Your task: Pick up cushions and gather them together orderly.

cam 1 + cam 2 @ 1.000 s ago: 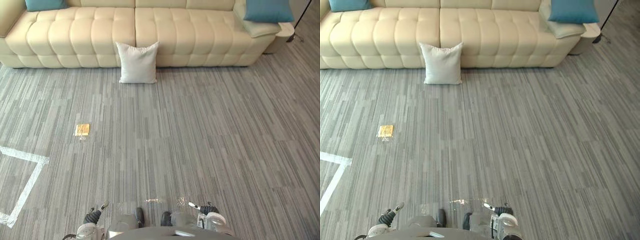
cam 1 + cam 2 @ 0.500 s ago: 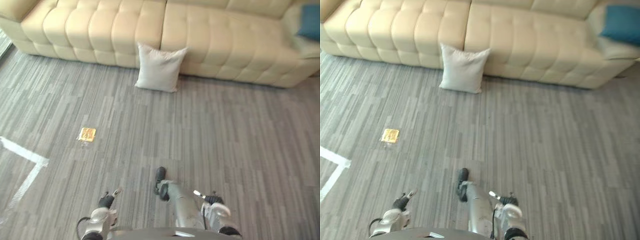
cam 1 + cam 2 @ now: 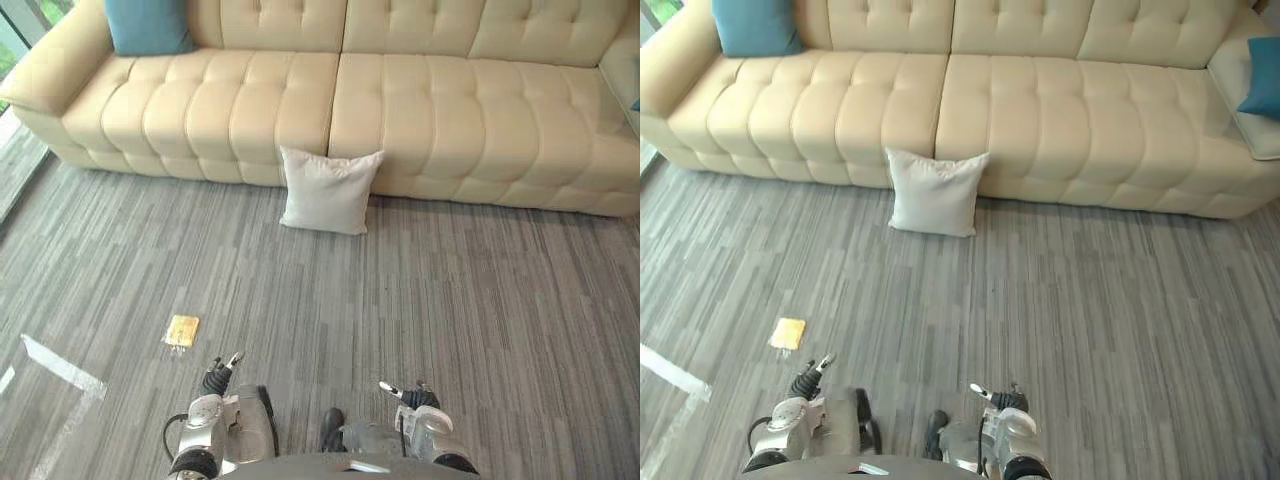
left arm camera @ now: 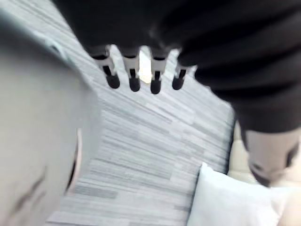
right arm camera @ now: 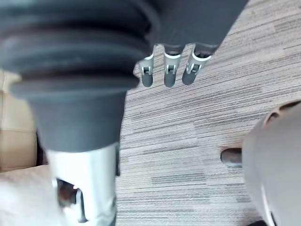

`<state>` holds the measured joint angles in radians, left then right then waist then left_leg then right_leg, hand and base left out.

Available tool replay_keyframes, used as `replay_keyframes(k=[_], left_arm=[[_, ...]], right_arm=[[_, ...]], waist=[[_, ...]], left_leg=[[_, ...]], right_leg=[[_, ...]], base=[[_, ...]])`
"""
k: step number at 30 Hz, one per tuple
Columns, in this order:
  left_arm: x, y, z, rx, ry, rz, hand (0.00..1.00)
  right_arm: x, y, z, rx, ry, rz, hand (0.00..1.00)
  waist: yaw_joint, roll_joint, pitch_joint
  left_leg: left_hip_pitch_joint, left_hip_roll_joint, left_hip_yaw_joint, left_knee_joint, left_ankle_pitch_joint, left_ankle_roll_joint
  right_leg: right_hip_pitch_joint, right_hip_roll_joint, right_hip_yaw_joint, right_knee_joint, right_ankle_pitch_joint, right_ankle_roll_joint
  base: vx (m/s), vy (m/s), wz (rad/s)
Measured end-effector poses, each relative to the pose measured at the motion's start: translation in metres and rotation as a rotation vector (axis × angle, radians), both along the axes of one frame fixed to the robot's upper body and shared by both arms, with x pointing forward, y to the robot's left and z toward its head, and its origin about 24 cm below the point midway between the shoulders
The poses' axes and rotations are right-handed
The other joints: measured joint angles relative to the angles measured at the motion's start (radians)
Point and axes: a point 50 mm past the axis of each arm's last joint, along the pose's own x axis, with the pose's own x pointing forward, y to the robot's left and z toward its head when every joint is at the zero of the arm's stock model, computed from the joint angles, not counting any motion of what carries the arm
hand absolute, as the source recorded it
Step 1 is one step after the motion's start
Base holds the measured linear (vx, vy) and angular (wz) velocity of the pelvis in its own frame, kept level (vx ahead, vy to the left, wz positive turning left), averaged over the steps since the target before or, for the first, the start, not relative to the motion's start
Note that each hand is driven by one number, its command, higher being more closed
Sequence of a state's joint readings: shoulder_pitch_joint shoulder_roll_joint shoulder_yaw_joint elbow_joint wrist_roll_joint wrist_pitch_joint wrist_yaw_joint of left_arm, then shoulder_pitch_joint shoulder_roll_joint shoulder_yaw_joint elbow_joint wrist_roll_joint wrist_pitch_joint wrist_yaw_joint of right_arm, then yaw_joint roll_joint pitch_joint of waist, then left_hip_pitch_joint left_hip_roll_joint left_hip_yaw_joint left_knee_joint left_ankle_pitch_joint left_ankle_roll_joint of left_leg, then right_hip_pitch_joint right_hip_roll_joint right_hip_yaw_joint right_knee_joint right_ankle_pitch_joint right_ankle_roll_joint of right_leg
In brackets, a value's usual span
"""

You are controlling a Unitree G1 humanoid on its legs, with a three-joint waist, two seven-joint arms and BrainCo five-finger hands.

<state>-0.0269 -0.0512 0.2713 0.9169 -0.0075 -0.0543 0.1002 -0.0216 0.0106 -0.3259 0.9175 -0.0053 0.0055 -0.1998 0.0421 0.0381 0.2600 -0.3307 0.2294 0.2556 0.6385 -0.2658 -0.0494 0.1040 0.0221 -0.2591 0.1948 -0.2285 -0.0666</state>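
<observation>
Camera has swung left since a second ago, not the furniture. On grey carpet (image 3: pixel 480 300) a plain white cushion (image 3: pixel 328 190) leans upright against the cream sofa (image 3: pixel 450 110); a teal cushion (image 3: pixel 148 25) sits at its left end, a second teal cushion (image 3: pixel 1265 75) is cut off at right. Both the left hand (image 4: pixel 134 80) and right hand (image 5: pixel 169 75) hang straight-fingered, empty.

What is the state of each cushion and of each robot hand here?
White square fabric cushion: upright on the grey carpet, leaning against the front of the cream tufted sofa.
Teal cushion at left end: on the seat, against the backrest.
Teal cushion at right end: resting on the cream armrest.
Left hand: open, empty.
Right hand: open, empty.
</observation>
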Motion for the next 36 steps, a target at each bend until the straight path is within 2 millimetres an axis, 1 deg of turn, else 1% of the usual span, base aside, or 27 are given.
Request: replay_keyframes(k=[2,3,4,5,6,8,9,10,11,13,14,15,16,18,20,22,23,24,25,26,27,28,30,31,32,33,36], left_arm=[[0.0,0.0,0.0,-0.001,-0.005,0.004,0.0],[-0.003,0.001,-0.001,-0.007,0.002,0.018,0.0],[-0.005,0.002,-0.002,-0.007,0.008,0.027,0.0],[-0.009,0.008,-0.004,-0.001,0.023,0.041,0.0],[-0.014,0.016,-0.005,0.012,0.033,0.062,0.0],[-0.019,0.025,-0.005,0.029,0.045,0.075,0.0],[-0.021,0.028,-0.006,0.035,0.057,0.074,0.0],[-0.024,0.029,-0.008,0.035,0.073,0.075,0.0],[-0.025,0.029,-0.008,0.034,0.079,0.074,0.0],[-0.028,0.025,-0.011,0.029,0.101,0.052,0.0],[-0.029,0.024,-0.011,0.029,0.103,0.047,0.0],[-0.03,0.023,-0.013,0.03,0.114,0.035,0.0],[-0.033,0.024,-0.014,0.029,0.127,0.038,0.0],[-0.036,0.024,-0.015,0.027,0.133,0.041,0.0],[-0.041,0.024,-0.016,0.023,0.145,0.05,0.0],[-0.042,0.023,-0.017,0.02,0.152,0.052,0.0],[-0.045,0.022,-0.019,0.016,0.165,0.05,0.0],[-0.045,0.022,-0.019,0.015,0.167,0.048,0.0],[-0.046,0.021,-0.02,0.014,0.174,0.046,0.0],[-0.047,0.021,-0.02,0.015,0.178,0.044,0.0],[-0.048,0.018,-0.021,0.009,0.187,0.036,0.0],[-0.048,0.007,-0.024,-0.017,0.202,0.019,0.0],[-0.044,-0.002,-0.023,-0.025,0.194,-0.022,0.0],[-0.043,-0.008,-0.024,-0.036,0.194,-0.034,0.0],[-0.043,-0.008,-0.024,-0.036,0.193,-0.036,0.0],[-0.042,-0.01,-0.023,-0.037,0.189,-0.039,0.0],[-0.034,-0.012,-0.02,-0.049,0.155,-0.023,0.0]], right_arm=[[-0.002,0.001,-0.001,0.001,0.008,0.003,0.0],[-0.004,0.004,-0.002,0.006,0.012,0.009,0.0],[-0.004,0.006,-0.002,0.006,0.013,0.02,0.0],[-0.007,0.012,-0.004,0.017,0.023,0.033,0.0],[-0.012,0.017,-0.007,0.032,0.037,0.031,0.0],[-0.016,0.026,-0.01,0.059,0.052,0.038,0.0],[-0.021,0.024,-0.011,0.057,0.066,0.026,0.0],[-0.026,0.022,-0.012,0.058,0.076,0.013,0.0],[-0.025,0.022,-0.012,0.054,0.074,0.015,0.0],[-0.019,0.024,-0.01,0.059,0.053,0.042,0.0],[-0.018,0.024,-0.01,0.059,0.051,0.043,0.0],[-0.015,0.024,-0.008,0.058,0.037,0.049,0.0],[-0.013,0.024,-0.007,0.051,0.032,0.055,0.0],[-0.01,0.023,-0.005,0.044,0.013,0.058,0.0],[-0.007,0.022,-0.002,0.035,-0.008,0.061,0.0],[-0.005,0.02,-0.001,0.029,-0.013,0.062,0.0],[-0.002,0.018,0.0,0.022,-0.019,0.065,0.0],[-0.002,0.017,0.0,0.02,-0.019,0.065,0.0],[-0.002,0.016,0.0,0.016,-0.018,0.064,0.0],[-0.003,0.014,0.0,0.013,-0.015,0.064,0.0],[-0.006,0.01,-0.001,0.003,-0.004,0.062,0.0],[-0.009,-0.003,0.0,-0.031,0.006,0.057,0.0],[-0.011,-0.011,0.001,-0.05,0.013,0.045,0.0],[-0.011,-0.014,0.001,-0.05,0.011,0.026,0.0],[-0.011,-0.014,0.001,-0.051,0.011,0.027,0.0],[-0.012,-0.014,0.0,-0.051,0.015,0.028,0.0],[-0.015,-0.011,-0.001,-0.045,0.024,0.031,0.0]], waist=[[0.005,0.0,-0.003],[0.011,0.001,-0.017],[0.014,-0.002,-0.027],[0.023,-0.03,-0.054],[0.024,-0.06,-0.079],[0.026,-0.093,-0.1],[0.034,-0.115,-0.116],[0.042,-0.122,-0.121],[0.04,-0.12,-0.122],[0.026,-0.106,-0.12],[0.024,-0.104,-0.119],[0.02,-0.095,-0.114],[0.017,-0.09,-0.11],[0.011,-0.089,-0.11],[0.006,-0.087,-0.11],[-0.004,-0.085,-0.109],[-0.009,-0.076,-0.109],[-0.01,-0.074,-0.11],[-0.012,-0.074,-0.109],[-0.013,-0.074,-0.109],[-0.02,-0.076,-0.112],[-0.015,-0.026,-0.106],[-0.02,-0.005,-0.102],[-0.022,0.0,-0.101],[-0.025,0.004,-0.104],[-0.04,0.014,-0.109],[-0.042,0.011,-0.11]], left_leg=[[-0.024,-0.016,-0.01,-0.177,0.049,-0.01],[-0.026,-0.015,-0.013,-0.312,0.097,-0.02],[-0.028,-0.012,-0.015,-0.325,0.152,-0.018],[-0.015,-0.028,-0.005,-0.32,0.241,-0.009],[-0.021,-0.043,0.003,-0.286,0.254,0.01],[-0.034,-0.055,0.013,-0.222,0.207,0.034],[-0.022,-0.066,0.047,-0.172,0.157,0.052],[0.013,-0.079,0.078,-0.156,0.118,0.065],[0.029,-0.084,0.086,-0.153,0.103,0.071],[0.106,-0.11,0.103,-0.173,0.063,0.091],[0.115,-0.11,0.103,-0.176,0.057,0.095],[0.153,-0.117,0.103,-0.189,0.041,0.095],[0.203,-0.127,0.104,-0.215,0.029,0.097],[0.273,-0.132,0.105,-0.258,0.018,0.094],[0.349,-0.131,0.104,-0.306,-0.002,0.077],[0.383,-0.123,0.104,-0.329,-0.009,0.065],[0.423,-0.106,0.103,-0.353,-0.023,0.04],[0.43,-0.101,0.102,-0.357,-0.027,0.032],[0.458,-0.093,0.1,-0.379,-0.036,0.013],[0.475,-0.092,0.095,-0.39,-0.043,-0.002],[0.527,-0.092,0.06,-0.425,-0.06,-0.036],[0.564,-0.083,0.014,-0.475,-0.048,-0.035],[0.579,-0.079,-0.014,-0.496,-0.004,-0.039],[0.599,-0.07,-0.028,-0.504,0.027,-0.055],[0.603,-0.061,-0.039,-0.497,0.034,-0.055],[0.597,-0.033,-0.072,-0.441,0.048,-0.064],[0.521,0.005,-0.124,-0.242,0.077,-0.102]], right_leg=[[0.037,-0.023,0.026,-0.013,-0.021,0.034],[0.053,-0.037,0.057,-0.014,-0.051,0.069],[0.061,-0.043,0.073,-0.012,-0.065,0.084],[0.071,-0.072,0.112,-0.017,-0.083,0.096],[0.073,-0.093,0.148,-0.019,-0.085,0.091],[0.072,-0.119,0.18,-0.009,-0.067,0.091],[0.066,-0.154,0.211,0.038,-0.055,0.095],[0.038,-0.176,0.237,0.129,-0.046,0.109],[0.022,-0.186,0.245,0.184,-0.031,0.12],[-0.11,-0.217,0.275,0.505,0.096,0.181],[-0.125,-0.218,0.277,0.539,0.105,0.189],[-0.186,-0.226,0.272,0.686,0.118,0.197],[-0.246,-0.23,0.253,0.803,0.114,0.192],[-0.309,-0.225,0.206,0.871,0.077,0.169],[-0.392,-0.222,0.121,0.814,0.027,0.153],[-0.429,-0.221,0.051,0.667,-0.001,0.128],[-0.448,-0.196,0.007,0.447,0.015,0.115],[-0.45,-0.189,0.002,0.391,0.03,0.115],[-0.454,-0.177,-0.001,0.248,0.082,0.115],[-0.452,-0.173,0.003,0.174,0.113,0.117],[-0.417,-0.164,0.001,0.11,0.269,0.107],[-0.412,-0.136,-0.016,0.154,0.236,0.074],[-0.44,-0.14,-0.027,0.252,0.158,0.054],[-0.438,-0.14,-0.039,0.308,0.103,0.041],[-0.43,-0.138,-0.048,0.321,0.083,0.04],[-0.382,-0.134,-0.086,0.326,0.037,0.038],[-0.317,-0.122,-0.116,0.302,0.006,0.028]], base=[[0.35,0.245,-0.41],[0.32,0.288,-0.52],[0.45,0.397,-0.73],[0.47,0.358,-0.69],[0.49,0.338,-0.7],[0.44,0.296,-0.43],[0.48,0.346,-0.39],[0.54,0.4,-0.36],[0.39,0.293,-0.31],[0.37,0.276,-0.14],[0.23,0.144,-0.02],[0.26,0.098,0.01],[0.3,0.07,-0.01],[0.22,0.015,-0.03],[0.21,-0.083,-0.07],[0.24,-0.179,0.03],[0.26,-0.208,0.07],[0.38,-0.269,0.1],[0.32,-0.202,0.11],[0.47,-0.284,0.21],[0.51,-0.272,0.22],[0.56,-0.274,0.23],[0.53,-0.243,0.15],[0.35,-0.181,0.15],[0.5,-0.236,0.38],[0.33,-0.15,0.49],[0.36,-0.153,0.38]])
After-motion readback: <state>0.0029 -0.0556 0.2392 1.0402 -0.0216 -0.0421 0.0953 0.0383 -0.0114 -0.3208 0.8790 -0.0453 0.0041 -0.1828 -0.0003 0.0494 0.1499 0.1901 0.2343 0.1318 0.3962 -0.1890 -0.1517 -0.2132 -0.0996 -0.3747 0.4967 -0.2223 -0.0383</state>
